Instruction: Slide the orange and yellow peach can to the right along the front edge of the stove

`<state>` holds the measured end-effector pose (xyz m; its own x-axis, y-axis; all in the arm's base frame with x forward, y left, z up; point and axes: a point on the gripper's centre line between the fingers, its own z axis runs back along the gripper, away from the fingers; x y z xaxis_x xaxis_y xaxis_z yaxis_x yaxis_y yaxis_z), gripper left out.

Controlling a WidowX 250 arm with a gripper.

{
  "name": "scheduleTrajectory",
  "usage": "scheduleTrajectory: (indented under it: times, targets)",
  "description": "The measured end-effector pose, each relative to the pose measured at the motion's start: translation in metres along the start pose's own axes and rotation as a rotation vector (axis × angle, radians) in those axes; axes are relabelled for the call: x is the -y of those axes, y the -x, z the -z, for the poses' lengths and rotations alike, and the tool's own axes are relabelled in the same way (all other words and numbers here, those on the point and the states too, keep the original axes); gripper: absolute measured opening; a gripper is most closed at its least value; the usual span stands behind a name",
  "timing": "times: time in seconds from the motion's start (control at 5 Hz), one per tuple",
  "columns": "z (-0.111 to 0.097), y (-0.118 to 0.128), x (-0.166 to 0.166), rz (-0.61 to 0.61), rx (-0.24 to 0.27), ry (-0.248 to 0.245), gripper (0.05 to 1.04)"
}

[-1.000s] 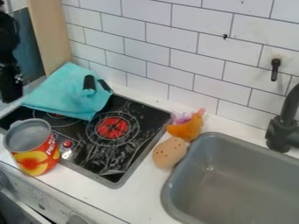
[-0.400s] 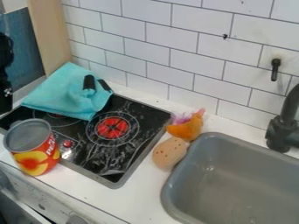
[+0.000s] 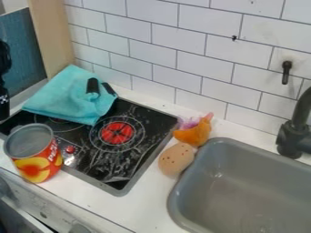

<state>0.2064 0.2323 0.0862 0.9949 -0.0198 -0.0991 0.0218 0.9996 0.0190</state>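
One black gripper (image 3: 3, 93), left edge; open or closed, cannot tell. One cylindrical can (image 3: 35, 157). Nearest gripper: one creased teal cloth (image 3: 65, 98), partly on glossy cooktop (image 3: 137, 157). One speckled tan ovoid (image 3: 176, 160). One rounded grey sink (image 3: 243, 182).

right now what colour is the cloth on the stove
The cloth is plain teal, a light blue-green, best seen in the camera view.
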Motion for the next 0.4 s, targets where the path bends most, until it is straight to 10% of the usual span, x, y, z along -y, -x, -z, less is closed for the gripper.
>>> scheduleTrajectory:
  times: [0.4]
  targets:
    - [0.017, 0.006, 0.011, 0.023, -0.016, 0.024, 1.0]
